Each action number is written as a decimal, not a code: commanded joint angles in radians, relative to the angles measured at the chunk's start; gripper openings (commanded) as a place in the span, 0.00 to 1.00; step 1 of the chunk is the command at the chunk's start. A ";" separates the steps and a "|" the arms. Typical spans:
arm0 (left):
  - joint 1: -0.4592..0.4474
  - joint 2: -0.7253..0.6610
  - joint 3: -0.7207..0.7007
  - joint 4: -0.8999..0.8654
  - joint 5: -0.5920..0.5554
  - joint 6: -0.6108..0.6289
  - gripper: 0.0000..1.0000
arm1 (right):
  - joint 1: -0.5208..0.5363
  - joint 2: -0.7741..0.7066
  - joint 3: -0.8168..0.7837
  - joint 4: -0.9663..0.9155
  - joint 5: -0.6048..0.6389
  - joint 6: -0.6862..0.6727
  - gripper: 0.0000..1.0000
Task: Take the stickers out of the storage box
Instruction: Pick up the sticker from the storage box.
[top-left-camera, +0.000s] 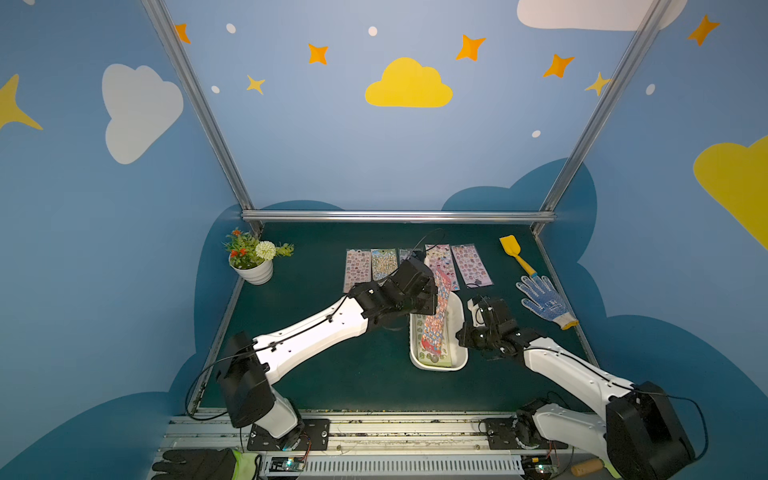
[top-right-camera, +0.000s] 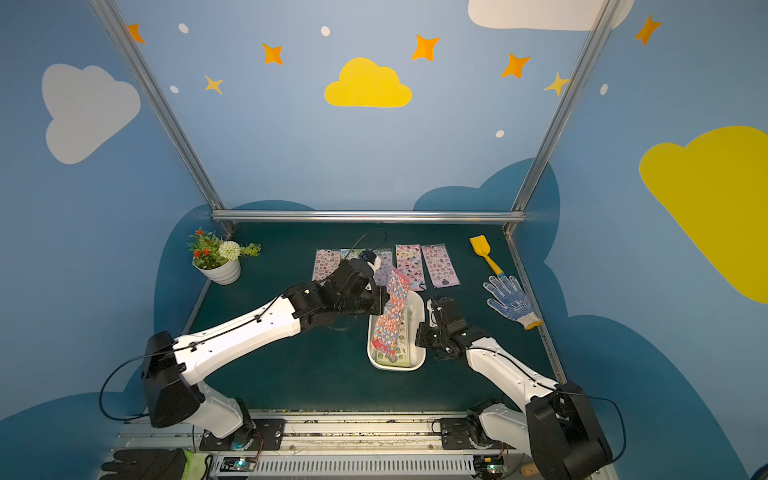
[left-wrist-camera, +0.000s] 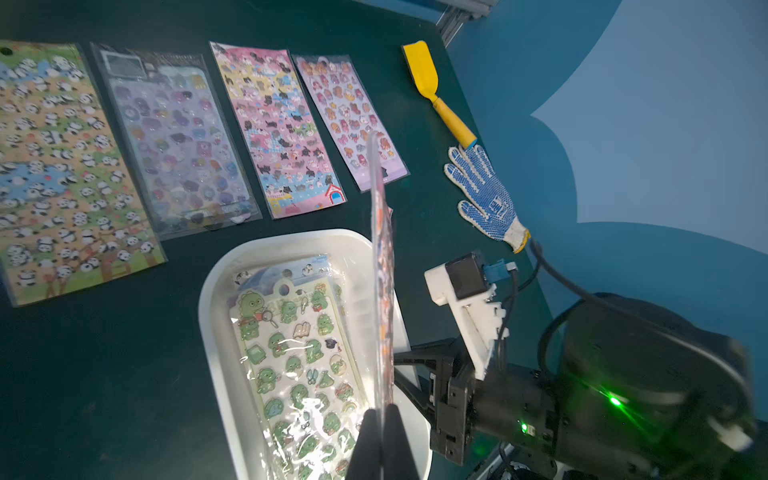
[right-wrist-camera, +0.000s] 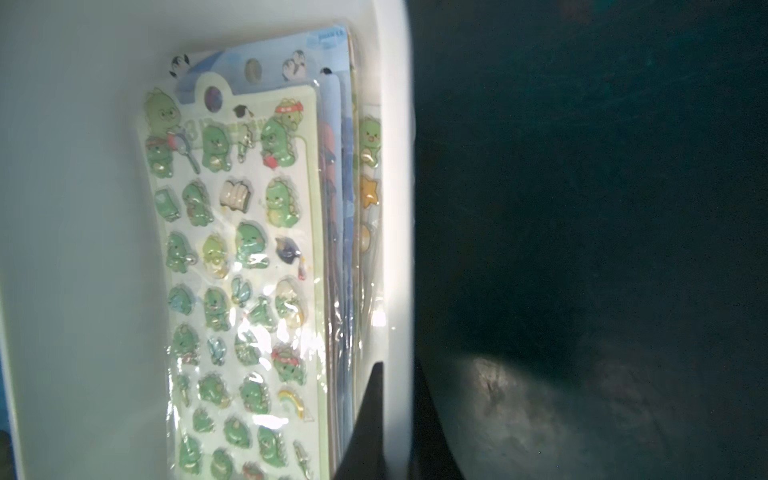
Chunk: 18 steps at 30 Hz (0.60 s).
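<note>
Sheet (left-wrist-camera: 380, 249): light, floppy, slick; pinch an end edge.
Left gripper (left-wrist-camera: 381, 415): clamped on sheet.
Right gripper (right-wrist-camera: 397, 374): pinching box (right-wrist-camera: 83, 166) rim.

Both top views are evenly lit and sharp, though wide-angle distortion bows the silver aluminium frame posts (top-left-camera: 199, 104). The right wrist view is dim and soft. Glare whitens its glossy green dinosaur sticker sheet (right-wrist-camera: 241, 270) and shallow white plastic storage box (right-wrist-camera: 395, 208).
</note>
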<state>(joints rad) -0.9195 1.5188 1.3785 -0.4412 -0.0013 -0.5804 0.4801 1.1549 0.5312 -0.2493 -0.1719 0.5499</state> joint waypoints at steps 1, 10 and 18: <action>0.038 -0.090 -0.038 -0.042 -0.017 0.040 0.03 | 0.016 -0.019 0.032 -0.011 -0.040 -0.018 0.00; 0.227 -0.306 -0.088 -0.167 0.060 0.122 0.04 | 0.077 0.022 0.060 -0.036 -0.040 -0.030 0.00; 0.502 -0.388 -0.107 -0.265 0.252 0.206 0.04 | 0.123 0.080 0.069 -0.014 -0.053 -0.036 0.00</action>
<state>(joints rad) -0.4778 1.1473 1.2896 -0.6460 0.1432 -0.4343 0.5930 1.2201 0.5636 -0.2882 -0.1989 0.5224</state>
